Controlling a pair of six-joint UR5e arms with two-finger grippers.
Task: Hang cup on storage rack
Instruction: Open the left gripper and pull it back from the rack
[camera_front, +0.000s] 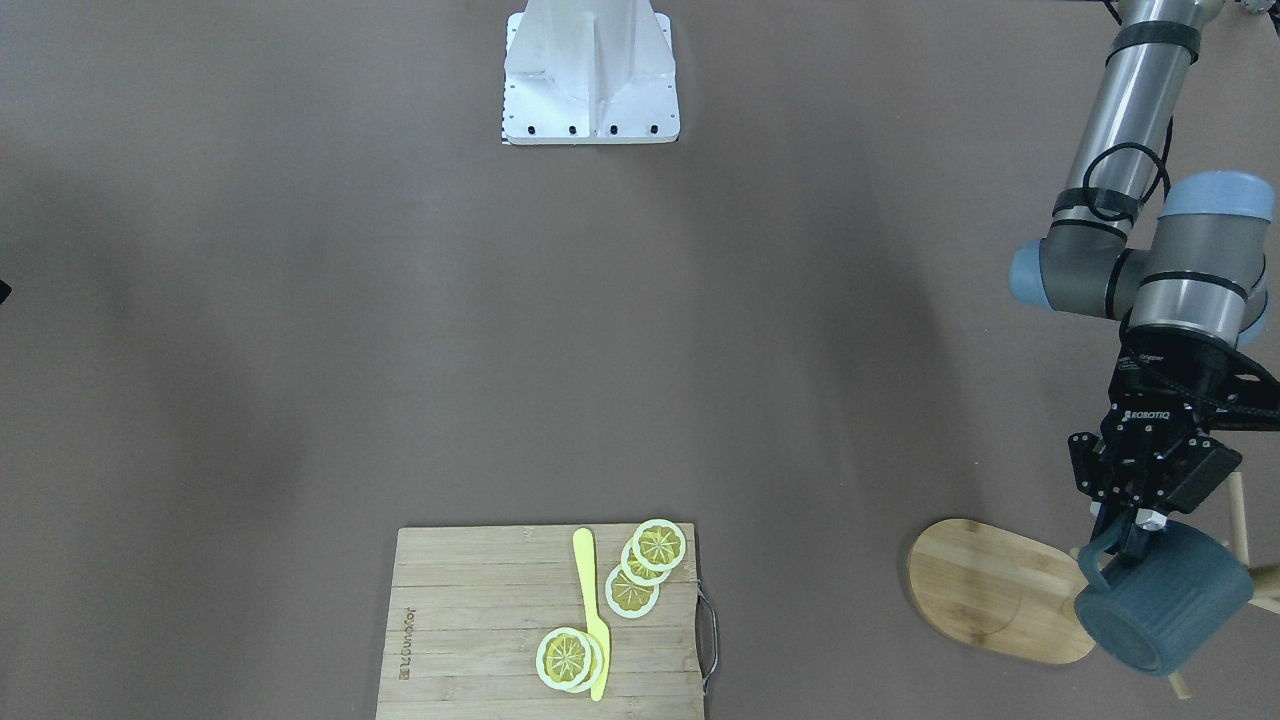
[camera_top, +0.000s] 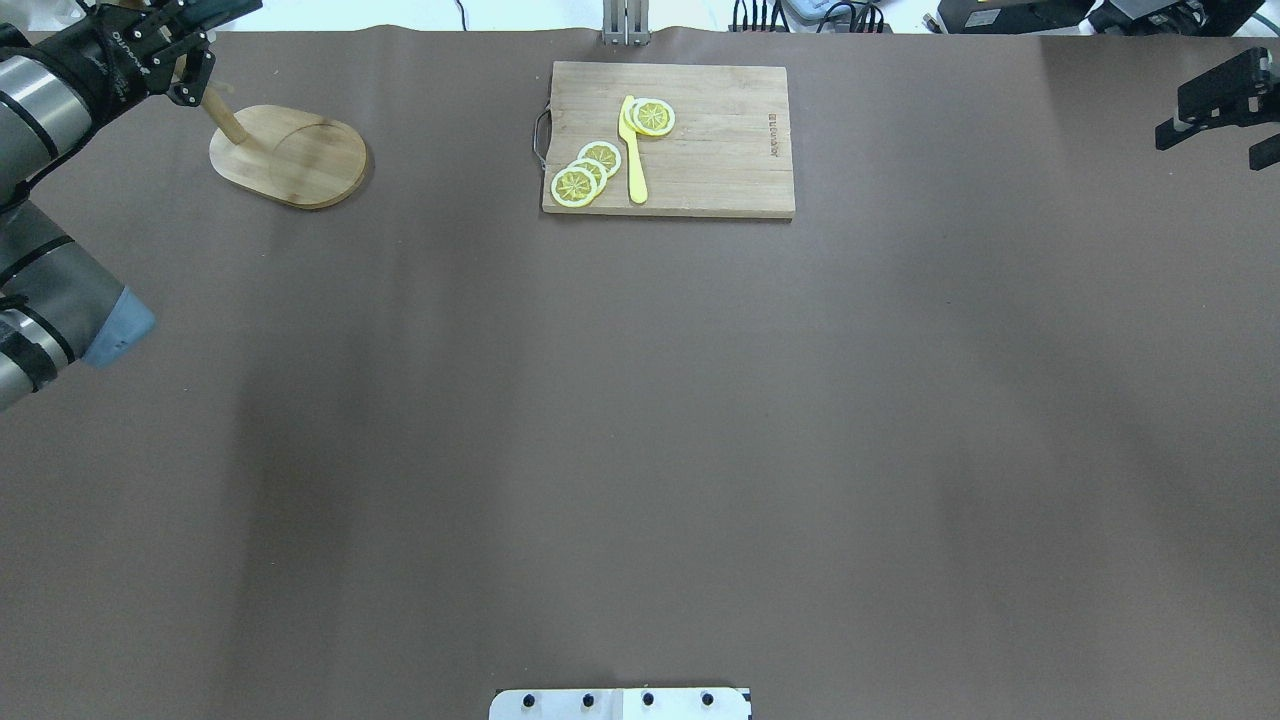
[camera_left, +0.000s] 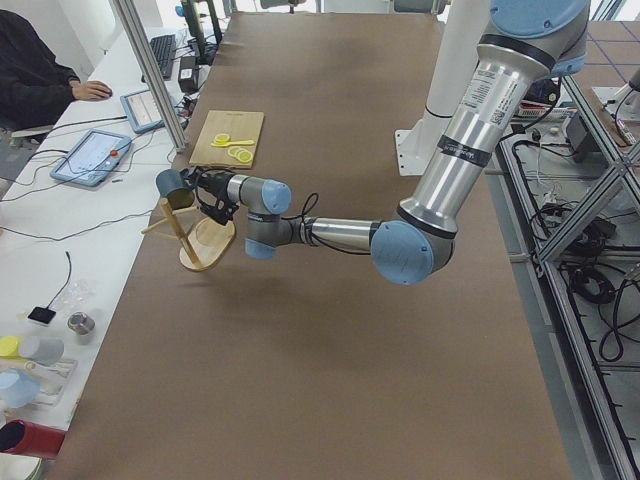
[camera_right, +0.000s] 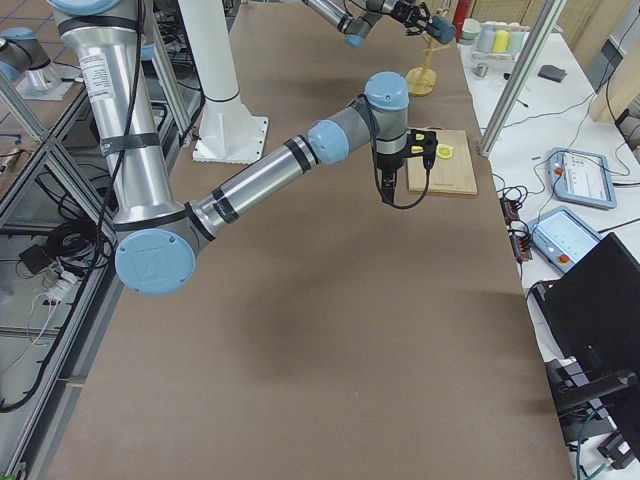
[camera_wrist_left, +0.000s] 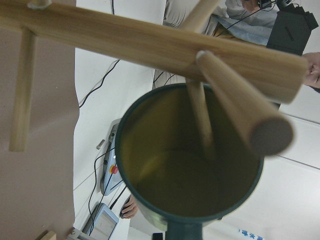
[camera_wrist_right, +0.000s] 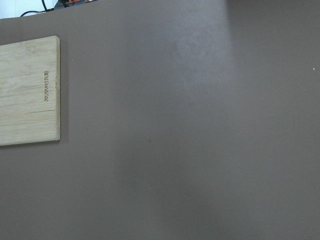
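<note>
Clenched on the cup (camera_front: 1170, 605), the left jaws pinch its loop handle (camera_front: 1095, 565), which sits on no peg. They hold the cup clear of the counter (camera_top: 640, 420), tipped on its side, up at the top of the rack (camera_top: 290, 155) near the far left corner. From the front the dark blue-grey body covers the upper pole, thin pegs (camera_front: 1240, 505) stick out past it on several sides, and the oval base (camera_front: 990, 590) lies just beside it, lower down. The left wrist view looks straight into the olive inside. The pole (camera_wrist_left: 150, 45) runs across just above the mouth and one thick peg (camera_wrist_left: 235, 100) points toward the camera over the rim. A thinner peg (camera_wrist_left: 200, 115) crosses the opening, but whether it reaches inside or only passes in front I cannot tell. The left arm (camera_top: 40, 100) comes in along the left edge.

At the middle of the far side lies a slatted board (camera_top: 700, 150) with a metal grip (camera_top: 540, 135) on its left end. On it are lemon slices (camera_top: 575, 186), three overlapping at the left near corner and two more toward the far edge, touching a yellow knife (camera_top: 635, 165).

Far right, on the right arm (camera_right: 270, 175), the right jaws stand released and spread apart, held above the counter, well apart from board and rack.
</note>
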